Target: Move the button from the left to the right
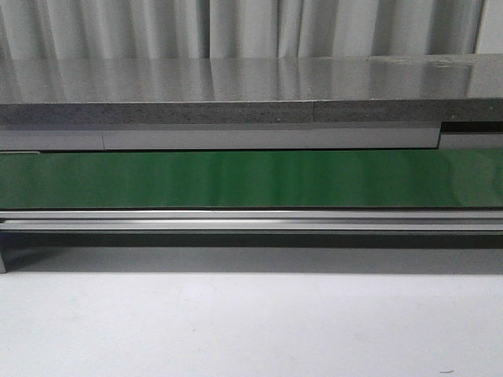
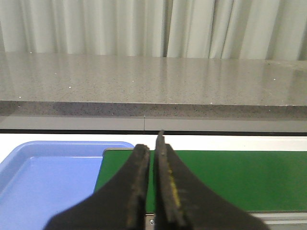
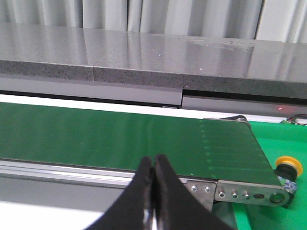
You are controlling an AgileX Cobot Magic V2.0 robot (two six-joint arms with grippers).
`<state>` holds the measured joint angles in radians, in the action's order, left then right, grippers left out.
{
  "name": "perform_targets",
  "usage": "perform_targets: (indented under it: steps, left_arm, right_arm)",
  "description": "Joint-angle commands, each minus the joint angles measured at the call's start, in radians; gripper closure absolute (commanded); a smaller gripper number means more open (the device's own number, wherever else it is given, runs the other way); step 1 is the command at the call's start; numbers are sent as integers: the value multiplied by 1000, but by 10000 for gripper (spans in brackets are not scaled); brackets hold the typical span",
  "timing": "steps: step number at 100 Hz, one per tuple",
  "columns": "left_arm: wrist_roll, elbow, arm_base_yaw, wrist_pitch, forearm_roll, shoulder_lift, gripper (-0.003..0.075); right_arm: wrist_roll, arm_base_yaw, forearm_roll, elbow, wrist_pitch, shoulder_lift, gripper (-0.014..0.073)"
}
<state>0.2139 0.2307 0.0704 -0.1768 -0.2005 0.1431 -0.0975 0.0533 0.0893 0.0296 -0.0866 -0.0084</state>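
Note:
The button, with a yellow cap on a black body, shows only in the right wrist view. It sits on a green surface just past the right end of the green conveyor belt. My right gripper is shut and empty, above the belt's near rail and well to the left of the button. My left gripper is shut with nothing between its fingers, over the belt's left end. Neither gripper shows in the front view, which shows the belt, counter, curtains and table.
A blue tray lies beside the belt's left end. A grey stone counter runs behind the belt, with curtains beyond it. The belt's metal rail and end bracket face the white table.

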Motion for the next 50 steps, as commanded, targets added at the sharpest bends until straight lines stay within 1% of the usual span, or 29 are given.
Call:
perform_targets:
  steps: [1,28,39,46,50]
  left_arm:
    - [0,28,7,79,-14,10,715]
    - [0,28,7,81,-13,10,715]
    - [-2,27,7,86,31,10,715]
    - [-46,15,7,86,86,1,715]
    - [-100,2,7,86,127,-10,715]
  right_arm:
    - [0,2,11,0,74,-16,662]
    - [0,2,11,0,74,-16,662]
    - [0,2,11,0,74,-16,662]
    - [0,2,11,0,74,-16,662]
    - [0,2,11,0,74,-16,662]
